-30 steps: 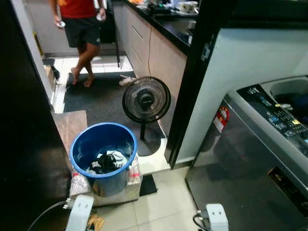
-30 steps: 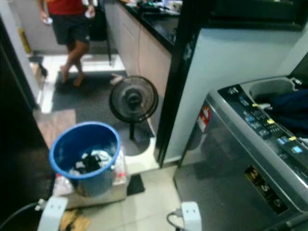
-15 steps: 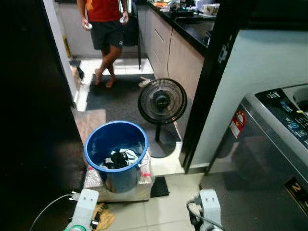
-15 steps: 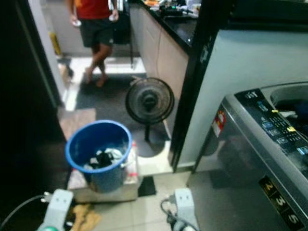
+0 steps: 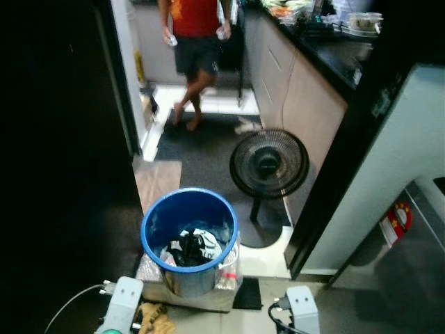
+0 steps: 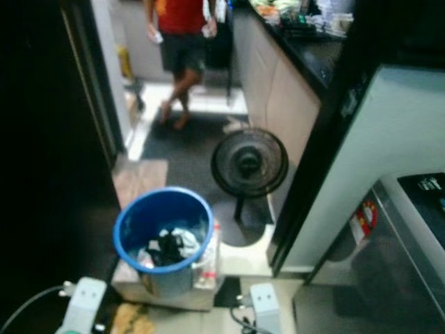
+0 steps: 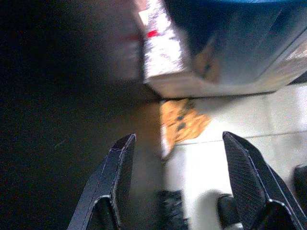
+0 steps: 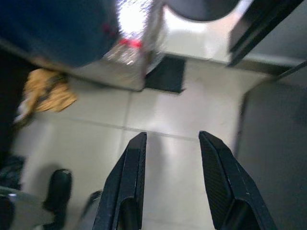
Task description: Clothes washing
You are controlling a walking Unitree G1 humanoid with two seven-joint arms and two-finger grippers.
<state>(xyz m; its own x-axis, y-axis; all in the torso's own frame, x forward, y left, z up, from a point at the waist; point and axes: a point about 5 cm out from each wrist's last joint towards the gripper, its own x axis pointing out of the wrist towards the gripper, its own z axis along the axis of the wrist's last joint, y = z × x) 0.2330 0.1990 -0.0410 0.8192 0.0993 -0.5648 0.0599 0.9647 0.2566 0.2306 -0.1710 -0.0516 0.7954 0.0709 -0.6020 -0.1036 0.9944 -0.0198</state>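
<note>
A blue bucket (image 5: 189, 236) stands on the floor before me, on a low pack of bottles. Black and white clothes (image 5: 193, 247) lie in its bottom. At the right edge shows the grey front of the washing machine (image 5: 410, 264) with a red sticker. Both arms hang low at the bottom of the eye views. The left gripper (image 7: 180, 184) is open above the tiles, near an orange cloth (image 7: 182, 122) on the floor beside the bucket's base. The right gripper (image 8: 170, 179) is open over bare tiles, between the bucket and the machine.
A black floor fan (image 5: 269, 163) stands just behind the bucket, beside the kitchen cabinets (image 5: 299, 104). A person (image 5: 197, 42) in a red shirt and dark shorts stands at the far end of the passage. A dark wall (image 5: 62, 174) bounds the left.
The whole view has swung to the left: the washing machine has slid almost out at the right, and the bucket and fan now sit nearer the middle. Both arms still hang low.
</note>
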